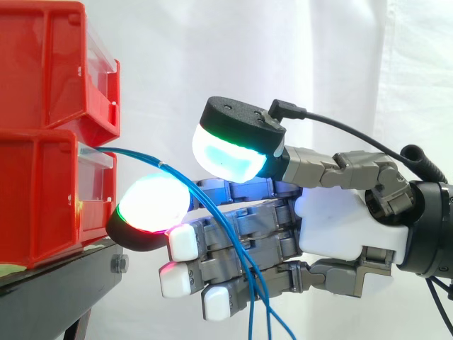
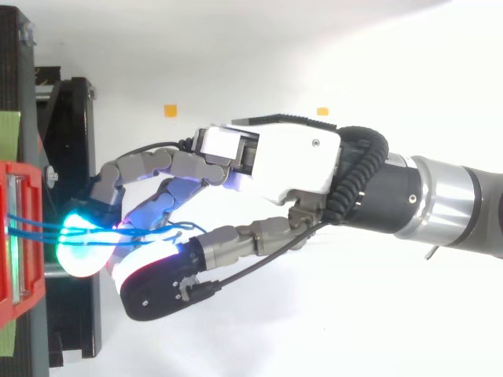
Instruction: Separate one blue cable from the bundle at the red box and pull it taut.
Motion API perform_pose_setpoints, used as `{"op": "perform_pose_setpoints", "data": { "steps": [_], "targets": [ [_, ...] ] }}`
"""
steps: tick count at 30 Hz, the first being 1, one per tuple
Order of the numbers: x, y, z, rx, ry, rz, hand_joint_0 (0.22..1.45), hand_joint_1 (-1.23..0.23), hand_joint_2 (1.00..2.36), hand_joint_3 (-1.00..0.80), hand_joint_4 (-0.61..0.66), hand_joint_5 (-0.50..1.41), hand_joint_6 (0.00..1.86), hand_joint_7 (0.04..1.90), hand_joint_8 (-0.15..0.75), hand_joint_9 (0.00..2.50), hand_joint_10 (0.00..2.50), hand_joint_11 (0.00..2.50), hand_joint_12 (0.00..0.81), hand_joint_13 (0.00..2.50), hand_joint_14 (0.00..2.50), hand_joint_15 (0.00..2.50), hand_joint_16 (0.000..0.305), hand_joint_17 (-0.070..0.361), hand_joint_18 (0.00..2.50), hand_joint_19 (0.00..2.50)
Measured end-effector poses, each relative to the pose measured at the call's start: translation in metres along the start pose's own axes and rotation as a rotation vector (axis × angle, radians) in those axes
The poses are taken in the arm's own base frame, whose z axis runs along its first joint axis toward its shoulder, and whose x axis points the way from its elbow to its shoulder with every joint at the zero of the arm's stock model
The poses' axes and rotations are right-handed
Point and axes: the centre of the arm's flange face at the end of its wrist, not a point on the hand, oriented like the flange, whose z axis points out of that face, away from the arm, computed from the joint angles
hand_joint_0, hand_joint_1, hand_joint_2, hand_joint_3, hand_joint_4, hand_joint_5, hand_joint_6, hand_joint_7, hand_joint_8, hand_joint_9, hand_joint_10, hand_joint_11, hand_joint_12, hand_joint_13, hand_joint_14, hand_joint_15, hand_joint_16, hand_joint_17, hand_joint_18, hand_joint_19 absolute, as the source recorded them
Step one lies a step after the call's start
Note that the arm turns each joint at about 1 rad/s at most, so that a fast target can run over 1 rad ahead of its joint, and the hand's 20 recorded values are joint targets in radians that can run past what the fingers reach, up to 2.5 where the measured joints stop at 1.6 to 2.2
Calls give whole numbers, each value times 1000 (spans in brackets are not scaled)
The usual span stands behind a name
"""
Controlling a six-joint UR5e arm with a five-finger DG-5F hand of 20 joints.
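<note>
Reaching among blue cables (image 1: 138,156) at the red box (image 1: 42,195), your hand (image 1: 340,227) was spread, pinching none. Nothing separated or taut.

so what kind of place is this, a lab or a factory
Most likely a robotics lab test rig: a white curtain backdrop, red bins on a black stand, and a robot hand reaching into thin blue cables.

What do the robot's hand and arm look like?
The hand has a white palm shell and chunky grey jointed fingers. Some fingertips are big black-backed pads, one glowing cyan-green, one white with red and green; the others are small and white. The arm is black with a silver band.
</note>
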Motion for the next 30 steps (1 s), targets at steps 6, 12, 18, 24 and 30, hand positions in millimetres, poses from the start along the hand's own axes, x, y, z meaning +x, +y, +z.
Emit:
{"op": "perform_pose_setpoints", "data": {
  "steps": [6,12,18,24,30],
  "targets": [
    [-1,1,1,-5,0,1,646,-626,1012,-309,218,-139,503,979,313,877,21,665,346,815,16,481,49,111,728,711],
    [-4,-3,1,0,-4,-1,628,-625,1011,-340,219,-142,503,976,314,874,22,671,344,819,17,486,49,111,732,712],
    [-9,-26,6,1,-2,-2,576,-593,1006,-415,206,-159,502,981,310,874,22,747,350,843,18,538,50,113,737,727],
    [-8,-29,10,-19,5,-4,549,-528,1002,-485,190,-188,502,1058,269,992,16,1206,364,882,21,627,53,119,753,728],
    [-8,-28,11,-24,7,-6,556,-565,1002,-464,192,-181,501,1114,266,1030,12,1277,364,912,20,642,53,119,768,736]
  ]
}}
